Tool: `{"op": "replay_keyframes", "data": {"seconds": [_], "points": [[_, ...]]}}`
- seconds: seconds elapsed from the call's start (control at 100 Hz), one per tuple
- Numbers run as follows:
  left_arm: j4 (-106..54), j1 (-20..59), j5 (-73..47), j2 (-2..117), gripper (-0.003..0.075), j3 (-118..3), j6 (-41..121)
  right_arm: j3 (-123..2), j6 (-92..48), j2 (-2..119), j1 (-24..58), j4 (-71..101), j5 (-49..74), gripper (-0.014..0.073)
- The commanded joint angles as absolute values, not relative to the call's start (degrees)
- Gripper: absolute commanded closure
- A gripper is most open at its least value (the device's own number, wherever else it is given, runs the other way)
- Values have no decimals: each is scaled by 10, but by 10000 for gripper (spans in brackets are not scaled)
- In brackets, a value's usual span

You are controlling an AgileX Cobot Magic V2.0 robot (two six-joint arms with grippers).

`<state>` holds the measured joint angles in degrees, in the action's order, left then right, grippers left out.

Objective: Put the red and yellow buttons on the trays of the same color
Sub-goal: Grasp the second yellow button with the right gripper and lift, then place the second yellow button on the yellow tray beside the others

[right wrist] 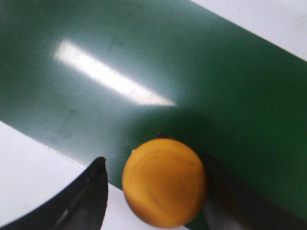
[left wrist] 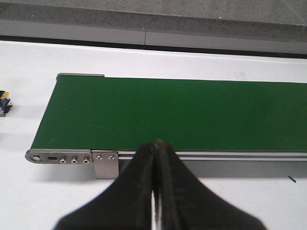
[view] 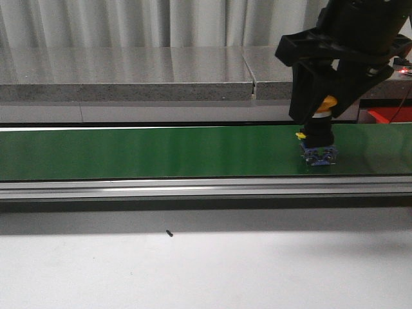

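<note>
belt (view: 161,151): deep green, glossy
button (right wrist: 164,182): yellow-orange cap; base (view: 318,154) blue
right end effector (view: 320,122): black
left end effector (left wrist: 154,148): black
tabletop (view: 206,270): white
ledge (view: 129,74): speckled grey

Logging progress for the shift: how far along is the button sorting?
Nothing looks sorted yet; a red tray is partly visible behind the belt. In hand: the right tool straddles the yellow button standing on the green belt, grip unconfirmed. The left tool is shut, idle. Placing remains.
</note>
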<state>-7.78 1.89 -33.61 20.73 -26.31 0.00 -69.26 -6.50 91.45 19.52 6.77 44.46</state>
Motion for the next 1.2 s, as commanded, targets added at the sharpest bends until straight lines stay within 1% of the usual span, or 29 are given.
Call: {"op": "replay_keyframes", "data": {"seconds": [0.0, 0.07, 0.14, 0.19, 0.24, 0.33, 0.41, 0.52, 0.74, 1.19], "points": [[-82, 19, -297, 211, 741, -279, -6, -712, -69, 900, 195, 72, 408, 172], [-82, 19, -297, 211, 741, -279, -6, -712, -69, 901, 195, 72, 407, 207], [-82, 19, -297, 211, 741, -279, -6, -712, -69, 901, 195, 72, 412, 288], [-82, 19, -297, 211, 741, -279, -6, -712, -69, 901, 195, 72, 415, 368], [-82, 19, -297, 211, 741, -279, -6, -712, -69, 901, 195, 71, 416, 427], [-82, 19, -297, 211, 741, -279, -6, -712, -69, 900, 195, 71, 417, 496], [-82, 19, -297, 211, 741, -279, -6, -712, -59, 891, 195, 71, 418, 507], [-82, 19, -297, 211, 741, -279, -6, -707, -4, 867, 193, 53, 418, 507], [-82, 19, -297, 211, 741, -279, -6, -666, 84, 793, 163, -6, 428, 507], [-82, 19, -297, 211, 741, -279, -6, -519, 111, 630, 17, -7, 456, 507]]}}
